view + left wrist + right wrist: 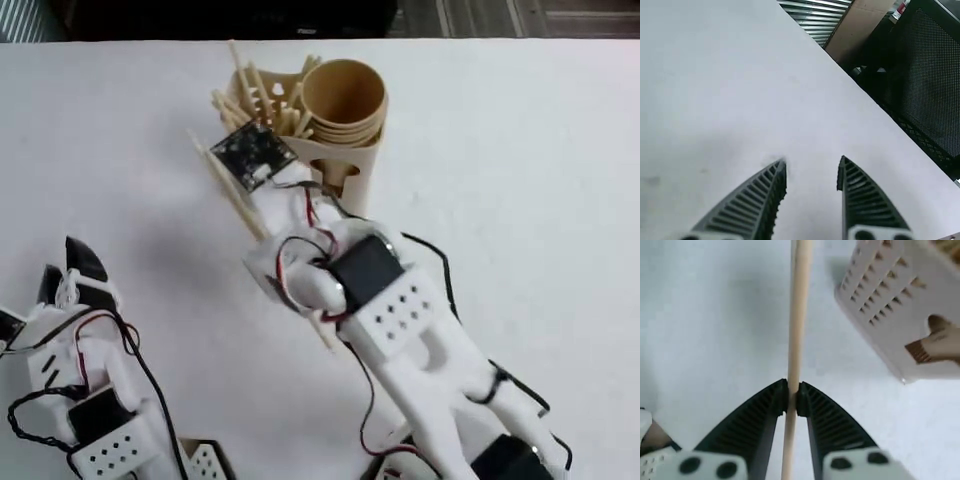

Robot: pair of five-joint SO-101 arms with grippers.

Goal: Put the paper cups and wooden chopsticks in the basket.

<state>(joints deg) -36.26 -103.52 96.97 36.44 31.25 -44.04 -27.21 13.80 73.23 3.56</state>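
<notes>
We see the right jaws clamped on a single chopstick [799, 315], pinching it with the very tips at a point partway along its length. The stick runs out ahead past the side of the basket [890, 315], beside the wall and not over the opening. From above, the same chopstick [228, 190] slants across the surface [520, 200] just beside the basket [365, 165]. The basket holds a stack of paper cups [345, 100] and a bundle of chopsticks [255, 95] that poke out over the rim. The left jaws stand apart, holding nothing, above bare surface well away from the basket.

We think the main risk is the length of the stick. Its far end could catch the basket wall or the sticks leaning out of it, and a light basket might slide or tip, spilling the cups. The hold is also slim. A round stick gripped only at the jaw tips can swivel or slip if either end bumps something. If it were let go while lying across the rim instead of pointing down into the basket, it could roll back onto the surface. We cannot tell whether the stick's near end is touching the surface, and if it is, it could drag.
</notes>
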